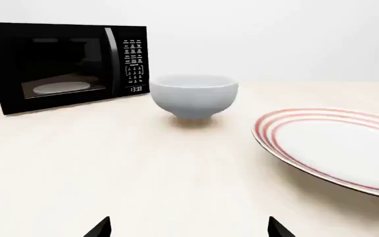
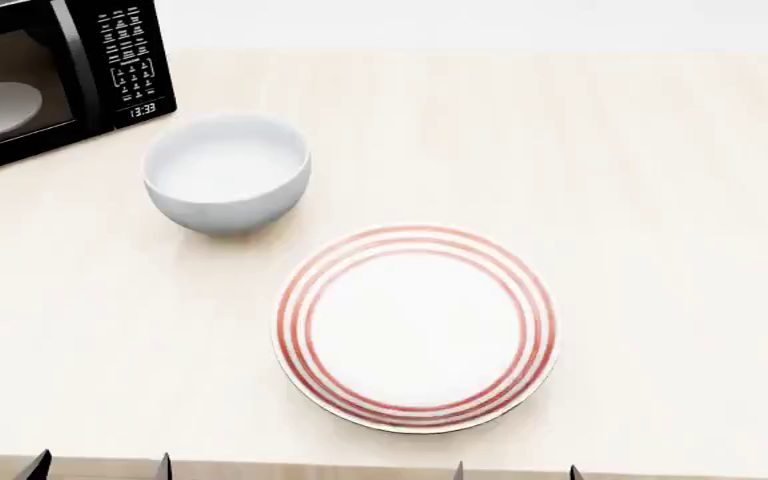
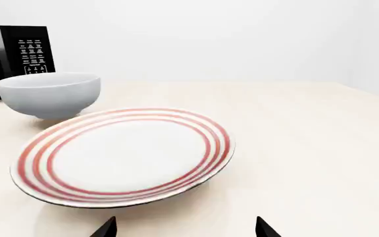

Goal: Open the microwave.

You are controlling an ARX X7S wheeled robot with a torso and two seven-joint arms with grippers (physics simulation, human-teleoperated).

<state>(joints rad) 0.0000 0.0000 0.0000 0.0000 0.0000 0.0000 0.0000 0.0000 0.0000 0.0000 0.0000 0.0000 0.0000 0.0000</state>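
The black microwave (image 2: 37, 75) stands at the table's far left corner, door shut, with its vertical handle (image 2: 73, 60), keypad and clock reading 13:33. It also shows in the left wrist view (image 1: 64, 66), with the white turntable (image 1: 62, 88) behind the glass, and partly in the right wrist view (image 3: 15, 57). My left gripper (image 2: 100, 468) is open and empty at the table's near edge, far from the microwave. My right gripper (image 2: 515, 472) is open and empty at the near edge, in front of the plate.
A white-grey bowl (image 2: 227, 172) sits just right of the microwave's front. A white plate with red rings (image 2: 415, 327) lies in the middle of the light wooden table (image 2: 678, 200). A white wall stands behind.
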